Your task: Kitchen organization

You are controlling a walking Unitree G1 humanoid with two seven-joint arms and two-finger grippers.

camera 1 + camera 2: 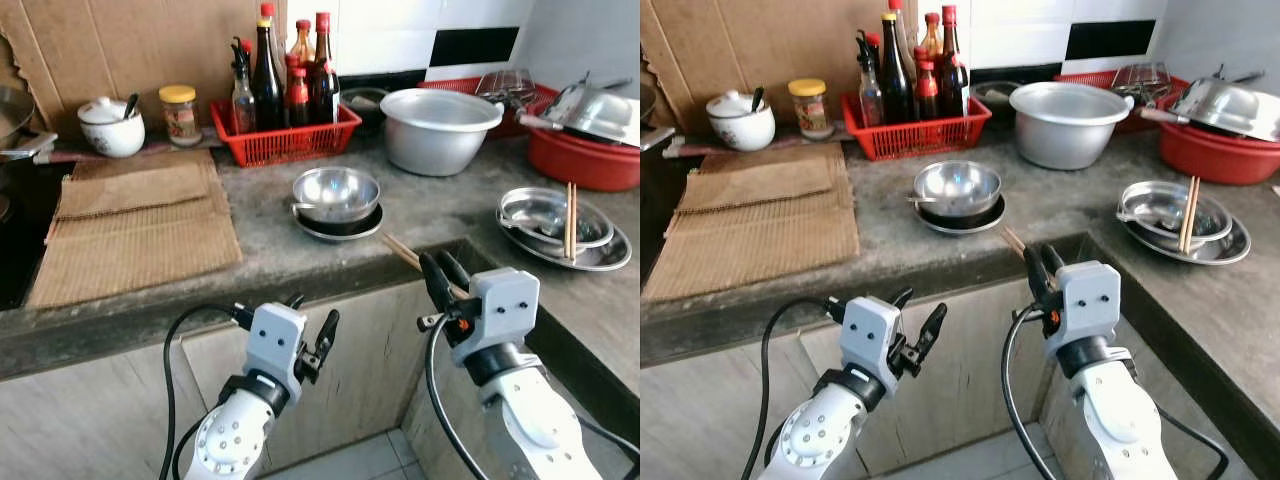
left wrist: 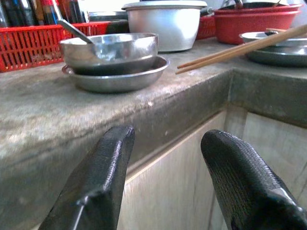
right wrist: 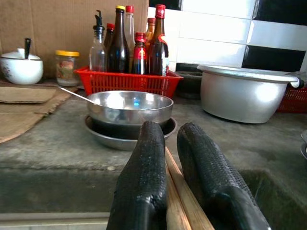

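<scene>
— Chopsticks (image 1: 405, 254) are just right of the steel bowl (image 1: 335, 192); our right gripper (image 1: 441, 272) pinches them.
— Left gripper (image 1: 312, 325) spread below it, idle. We've barely begun tidying.

A pair of wooden chopsticks (image 1: 405, 254) is held in the right gripper by the counter's inner corner edge, near the stacked steel bowls (image 1: 336, 200).
</scene>
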